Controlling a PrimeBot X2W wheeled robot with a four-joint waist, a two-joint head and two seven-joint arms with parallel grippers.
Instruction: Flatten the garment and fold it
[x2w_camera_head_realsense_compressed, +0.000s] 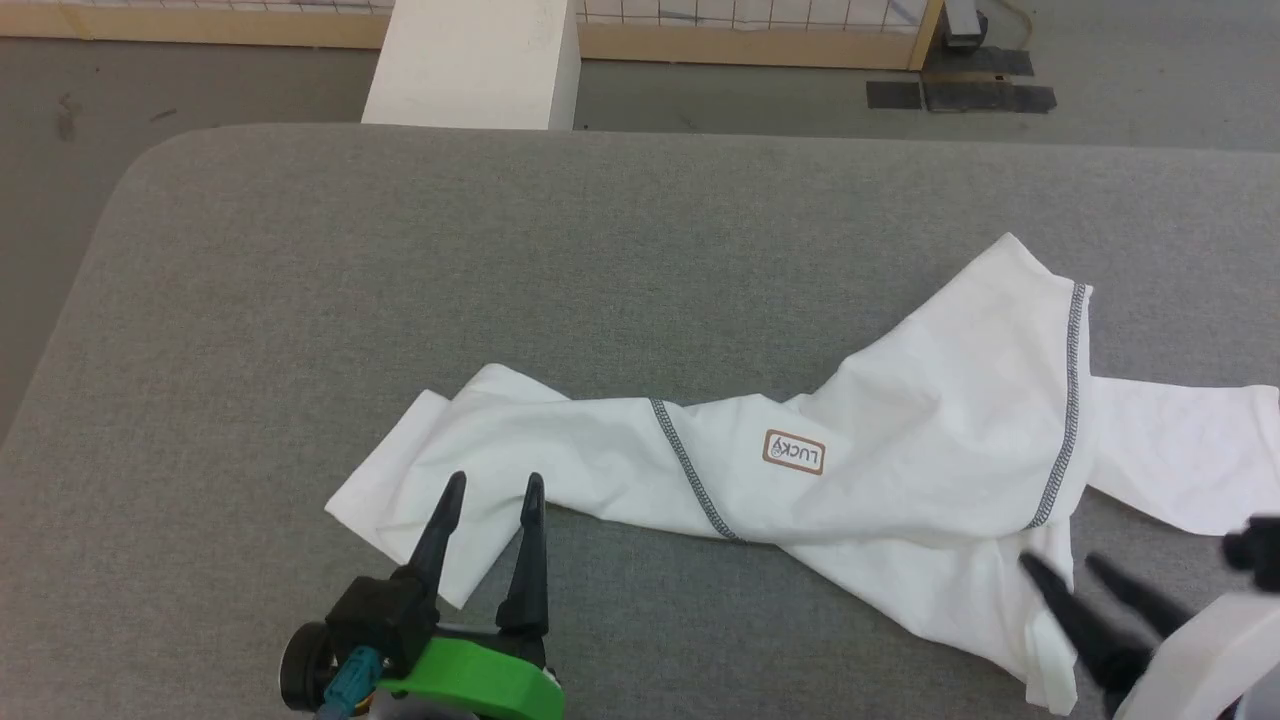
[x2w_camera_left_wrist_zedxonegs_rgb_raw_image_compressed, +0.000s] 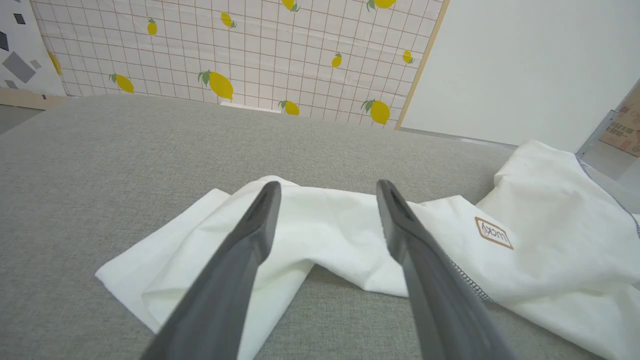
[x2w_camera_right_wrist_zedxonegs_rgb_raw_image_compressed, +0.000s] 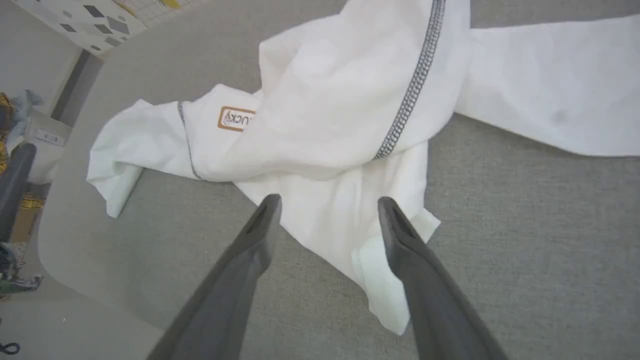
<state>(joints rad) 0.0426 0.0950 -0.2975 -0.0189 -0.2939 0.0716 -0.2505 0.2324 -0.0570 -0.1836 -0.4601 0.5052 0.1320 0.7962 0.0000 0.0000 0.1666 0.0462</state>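
Note:
The garment (x2w_camera_head_realsense_compressed: 900, 440) is a white long-sleeved shirt lying crumpled and twisted across the grey table (x2w_camera_head_realsense_compressed: 500, 250), with dark seam stitching and an orange-bordered patch (x2w_camera_head_realsense_compressed: 793, 452). One sleeve runs to the left, another part trails off the right. My left gripper (x2w_camera_head_realsense_compressed: 492, 484) stands open above the left sleeve end (x2w_camera_left_wrist_zedxonegs_rgb_raw_image_compressed: 310, 225), holding nothing. My right gripper (x2w_camera_head_realsense_compressed: 1062, 567) is open over the garment's lower right corner (x2w_camera_right_wrist_zedxonegs_rgb_raw_image_compressed: 350, 220), fingers apart with no cloth pinched between them.
A rigid white box (x2w_camera_head_realsense_compressed: 478, 62) stands beyond the table's far edge. A wooden-framed grid panel with lemon print (x2w_camera_left_wrist_zedxonegs_rgb_raw_image_compressed: 240, 55) lines the back. Dark mats (x2w_camera_head_realsense_compressed: 960, 92) lie on the floor at the far right. The table's rounded left corner (x2w_camera_head_realsense_compressed: 150, 170) is at the far side.

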